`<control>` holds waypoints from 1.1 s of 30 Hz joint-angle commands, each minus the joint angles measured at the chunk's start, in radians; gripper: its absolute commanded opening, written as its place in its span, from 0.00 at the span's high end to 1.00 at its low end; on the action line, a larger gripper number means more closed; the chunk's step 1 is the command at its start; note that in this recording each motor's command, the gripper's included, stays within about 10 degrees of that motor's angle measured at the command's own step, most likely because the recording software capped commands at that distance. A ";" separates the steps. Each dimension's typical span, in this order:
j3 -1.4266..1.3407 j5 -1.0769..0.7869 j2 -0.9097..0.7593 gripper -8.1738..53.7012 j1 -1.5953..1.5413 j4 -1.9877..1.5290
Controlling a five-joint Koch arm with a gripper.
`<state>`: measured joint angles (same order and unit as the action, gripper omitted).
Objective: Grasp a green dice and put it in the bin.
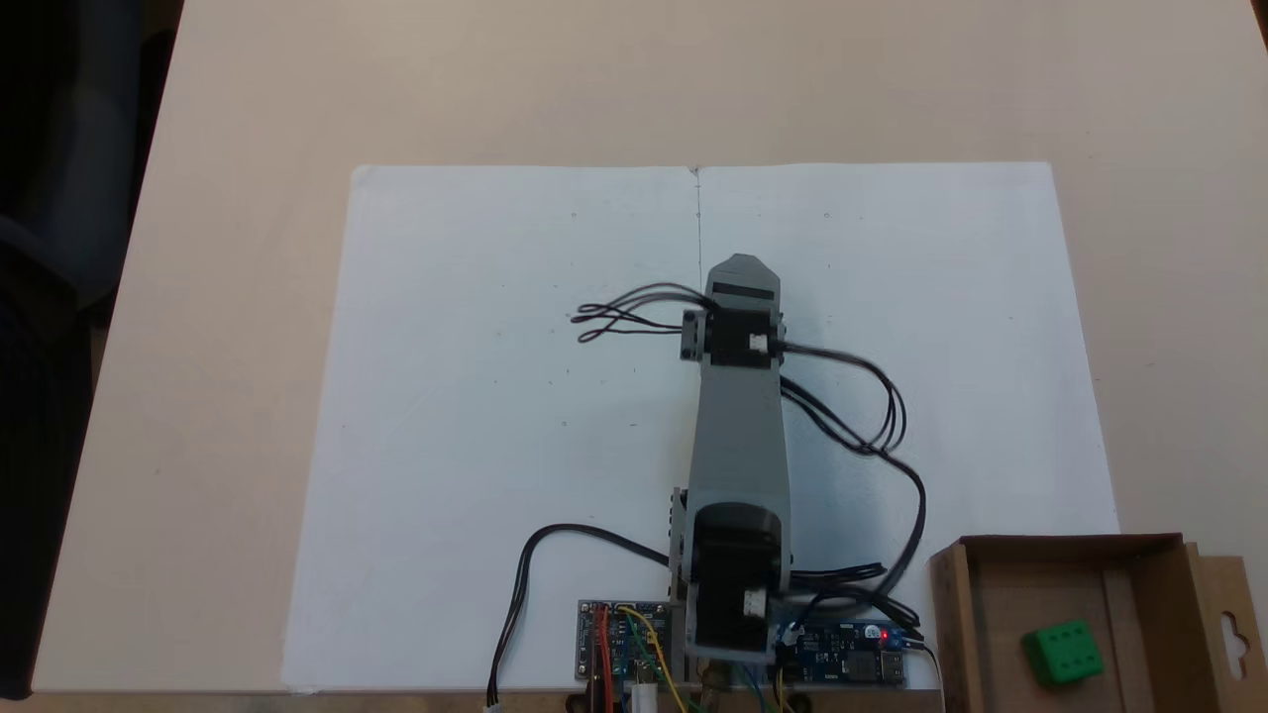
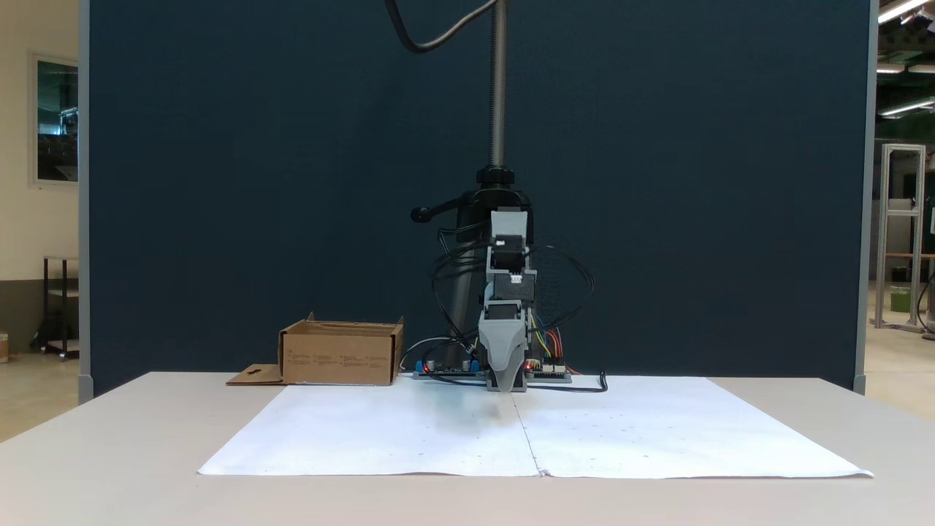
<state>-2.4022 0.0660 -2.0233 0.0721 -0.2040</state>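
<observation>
**Dice in the box, arm folded over the paper**

Inside the cardboard box (image 1: 1001, 634), at the lower right of a fixed view, the green dice (image 1: 1064, 653) is seen lying on the floor of the box, a six-pip face turned upward. A side flap (image 1: 1231, 634) with a keyhole-shaped slot is spread flat beside the box. On the box's front wall, in a fixed view (image 2: 340, 360), faint lines of print are seen, but they are too small to be read. The arm (image 1: 738, 436) is folded over the white paper sheet (image 1: 475, 416), well apart from the box. The gripper (image 2: 505, 385) is pointed downward just above the paper; whether it is spread or pressed together cannot be told. Circuit boards (image 1: 842, 654) with a lit red light are set at the arm's base.
</observation>
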 commanded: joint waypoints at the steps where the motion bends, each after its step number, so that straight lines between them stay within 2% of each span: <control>1: -0.023 -0.072 -0.063 0.16 0.000 0.164; 14: -0.405 -0.069 -0.330 0.17 -0.008 0.621; 27: -0.710 -0.077 -0.348 0.17 -0.060 1.055; 33: -0.727 -0.084 -0.348 0.17 -0.060 1.196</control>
<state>-3.0557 0.0629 -2.2534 0.0000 0.8452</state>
